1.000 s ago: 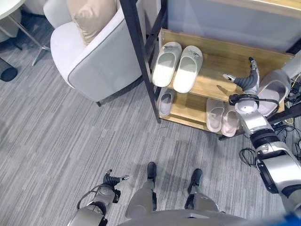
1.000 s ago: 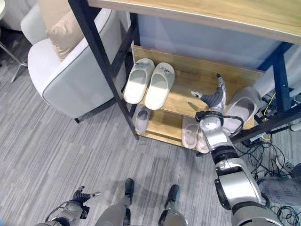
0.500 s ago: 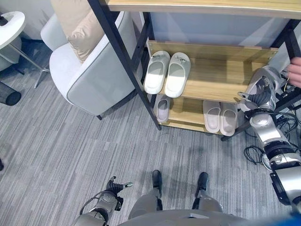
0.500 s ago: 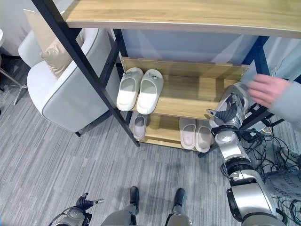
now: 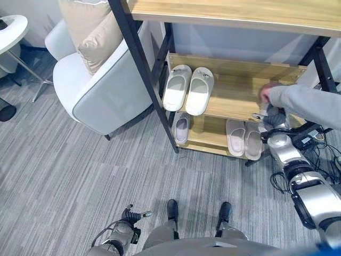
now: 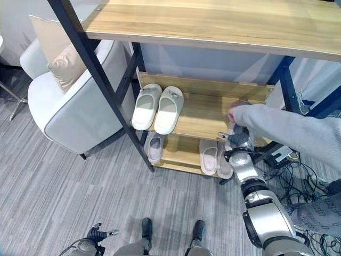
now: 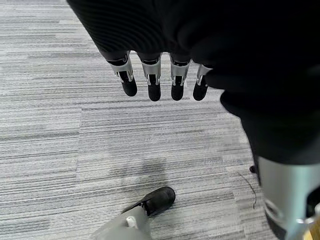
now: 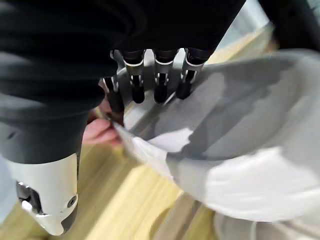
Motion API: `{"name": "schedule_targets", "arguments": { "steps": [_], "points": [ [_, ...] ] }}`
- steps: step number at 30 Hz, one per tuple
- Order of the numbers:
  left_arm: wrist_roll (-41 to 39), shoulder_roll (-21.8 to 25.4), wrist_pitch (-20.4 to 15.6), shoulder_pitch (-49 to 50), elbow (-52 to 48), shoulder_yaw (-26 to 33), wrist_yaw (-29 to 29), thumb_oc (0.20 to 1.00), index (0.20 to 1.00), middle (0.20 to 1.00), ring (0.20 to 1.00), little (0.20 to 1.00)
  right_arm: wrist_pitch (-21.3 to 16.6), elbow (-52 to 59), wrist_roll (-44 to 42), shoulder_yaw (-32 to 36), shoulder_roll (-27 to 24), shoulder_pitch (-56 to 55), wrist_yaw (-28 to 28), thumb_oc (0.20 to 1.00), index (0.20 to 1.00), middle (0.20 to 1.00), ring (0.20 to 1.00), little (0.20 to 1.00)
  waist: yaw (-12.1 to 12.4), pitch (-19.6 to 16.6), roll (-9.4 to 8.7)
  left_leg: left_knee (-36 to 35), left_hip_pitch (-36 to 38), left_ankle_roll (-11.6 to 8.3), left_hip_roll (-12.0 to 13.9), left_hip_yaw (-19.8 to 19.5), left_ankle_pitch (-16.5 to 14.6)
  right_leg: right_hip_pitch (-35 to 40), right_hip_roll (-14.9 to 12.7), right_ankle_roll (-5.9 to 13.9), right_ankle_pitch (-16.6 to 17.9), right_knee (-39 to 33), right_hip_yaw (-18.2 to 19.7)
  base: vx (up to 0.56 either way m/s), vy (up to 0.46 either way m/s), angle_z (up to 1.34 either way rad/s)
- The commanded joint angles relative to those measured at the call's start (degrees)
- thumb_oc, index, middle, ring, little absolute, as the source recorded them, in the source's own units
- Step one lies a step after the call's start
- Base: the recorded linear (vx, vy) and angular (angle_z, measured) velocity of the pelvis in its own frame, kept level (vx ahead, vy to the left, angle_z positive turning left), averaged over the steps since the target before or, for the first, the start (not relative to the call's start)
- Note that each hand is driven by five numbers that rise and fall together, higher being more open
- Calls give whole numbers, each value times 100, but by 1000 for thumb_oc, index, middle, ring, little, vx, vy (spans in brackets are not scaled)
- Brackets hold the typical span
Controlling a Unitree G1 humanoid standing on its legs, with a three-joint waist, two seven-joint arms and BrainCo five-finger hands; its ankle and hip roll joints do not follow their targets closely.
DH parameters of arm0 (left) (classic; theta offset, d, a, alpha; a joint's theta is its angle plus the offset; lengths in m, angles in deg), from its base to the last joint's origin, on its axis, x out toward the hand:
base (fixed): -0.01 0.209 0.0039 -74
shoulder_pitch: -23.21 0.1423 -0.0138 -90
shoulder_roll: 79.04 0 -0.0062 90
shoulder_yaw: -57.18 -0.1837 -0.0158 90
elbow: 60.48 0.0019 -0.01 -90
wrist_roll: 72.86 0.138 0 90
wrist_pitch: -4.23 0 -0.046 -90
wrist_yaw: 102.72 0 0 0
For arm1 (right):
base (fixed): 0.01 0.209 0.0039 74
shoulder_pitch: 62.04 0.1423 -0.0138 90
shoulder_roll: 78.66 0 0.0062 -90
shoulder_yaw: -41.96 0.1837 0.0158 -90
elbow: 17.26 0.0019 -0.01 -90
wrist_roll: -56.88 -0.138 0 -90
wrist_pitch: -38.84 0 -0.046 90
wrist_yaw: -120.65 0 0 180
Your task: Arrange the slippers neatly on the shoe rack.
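My right hand (image 5: 273,116) is at the right end of the shoe rack's middle shelf (image 5: 234,98). In the right wrist view its fingers (image 8: 160,90) lie on a grey slipper (image 8: 240,150) and its thumb (image 8: 114,99) stands clear of the slipper's rim. A person's hand (image 5: 265,92) in a grey sleeve reaches in from the right and rests on top of it. A white pair of slippers (image 5: 187,89) lies side by side at the shelf's left. On the bottom shelf are a single grey slipper (image 5: 181,128) and a pink pair (image 5: 243,137). My left hand (image 5: 129,216) hangs open low over the floor.
A white armchair (image 5: 101,90) with a beige pillow (image 5: 93,32) stands left of the rack's black post (image 5: 144,74). A wooden top shelf (image 5: 234,13) overhangs the rack. Cables and a power strip (image 5: 306,140) lie on the floor at the right. A round white table (image 5: 10,26) is at far left.
The camera has shifted. The person's hand has come in from the right edge and now holds the grey slipper at the shelf's right end. My left hand stays low.
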Motion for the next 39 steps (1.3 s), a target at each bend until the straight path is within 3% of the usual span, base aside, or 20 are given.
{"name": "schedule_targets", "arguments": {
  "steps": [1,6,11,15,20,24,33,39],
  "points": [
    [-57,161,-7,-333,470,3,34,1000,1000,1000,1000,1000,-37,-404,-219,-43,-1,298,-212,1000,1000,1000,1000,1000,49,256,-123,32,152,-424,2,45,-472,658,-280,546,-631,42,47,20,-17,-3],
    [-29,156,5,-284,467,16,9,1000,1000,1000,1000,1000,-208,-5,-294,-2,50,168,-175,1000,1000,1000,1000,1000,31,230,-133,32,154,-420,9,48,-462,671,-276,539,-631,42,54,0,0,0],
    [146,91,42,-191,461,161,0,1000,1000,1000,1000,1000,-575,1132,-351,734,-96,-655,177,1000,1000,1000,1000,1000,-36,235,-94,32,214,-395,27,68,-516,703,-285,550,-648,42,58,0,0,0],
    [229,61,51,-177,460,139,-46,1000,1000,1000,1000,1000,-527,1077,-302,1043,-213,-1050,235,1000,1000,1000,1000,1000,-99,181,-57,32,278,-383,36,96,-552,723,-291,554,-667,42,100,-1,-31,-11],
    [207,64,35,-142,458,46,-52,1000,1000,1000,1000,1000,-472,507,-430,980,-352,-823,212,1000,1000,1000,1000,1000,-86,158,-48,32,223,-391,44,98,-527,644,-277,549,-647,42,120,-6,-12,-5],
    [191,56,35,-115,479,40,-50,1000,1000,1000,1000,1000,-522,787,-432,772,-336,-607,107,1000,1000,1000,1000,1000,-62,166,-75,32,184,-388,39,86,-510,605,-268,551,-628,42,114,0,3,-1],
    [100,27,78,-185,368,208,-28,1000,1000,1000,1000,1000,-345,2263,-133,716,185,-1556,-37,1000,1000,1000,1000,1000,-186,193,-168,32,251,-346,23,92,-564,668,-274,554,-608,42,120,-2,9,2],
    [269,21,88,-223,319,328,-59,1000,1000,1000,1000,1000,-357,3437,431,674,137,-1992,-263,1000,1000,1000,1000,1000,-234,189,-212,32,280,-328,14,109,-590,693,-294,555,-604,42,132,-3,10,0]
  ]
}}
